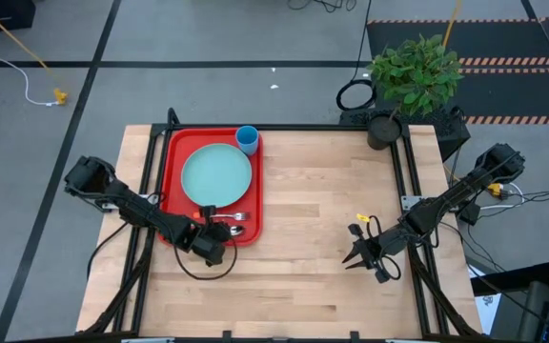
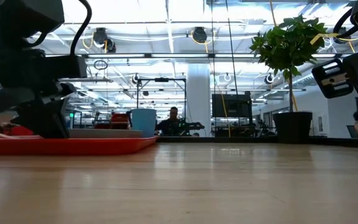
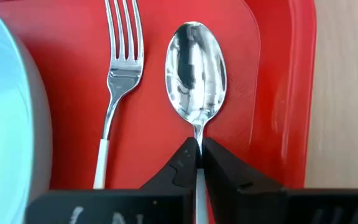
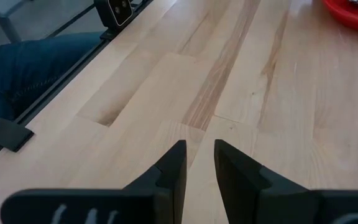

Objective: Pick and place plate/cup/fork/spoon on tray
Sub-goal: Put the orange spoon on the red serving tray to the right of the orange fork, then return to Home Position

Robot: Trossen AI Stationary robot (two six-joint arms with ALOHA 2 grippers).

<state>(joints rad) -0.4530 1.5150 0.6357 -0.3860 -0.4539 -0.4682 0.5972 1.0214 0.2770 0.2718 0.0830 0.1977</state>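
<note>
The red tray (image 1: pixel 174 162) lies at the table's far left. On it sit the light teal plate (image 1: pixel 216 174) and, at its far right corner, the blue cup (image 1: pixel 247 139). The fork (image 3: pixel 122 68) and the spoon (image 3: pixel 196 68) lie side by side on the tray's near right part; their handles look pale here. My left gripper (image 1: pixel 219 232) is over the tray's near edge, shut on the spoon. My right gripper (image 1: pixel 358 255) is open by a narrow gap and empty, low over bare wood at the right (image 4: pixel 199 163). My left gripper pinches the spoon's thin neck (image 3: pixel 197 138), just behind the bowl, between its two fingertips (image 3: pixel 182 163). The fingers lie along the spoon and point toward the tray's right side. The bowl faces up, close over the tray floor. Whether it rests there, I cannot tell.
A potted plant (image 1: pixel 413 71) stands at the table's far right corner. Bare wood (image 1: pixel 322 210) lies between the tray and my right arm. A person's jeans-clad leg (image 4: pixel 36 56) shows beyond the table edge in the right wrist view.
</note>
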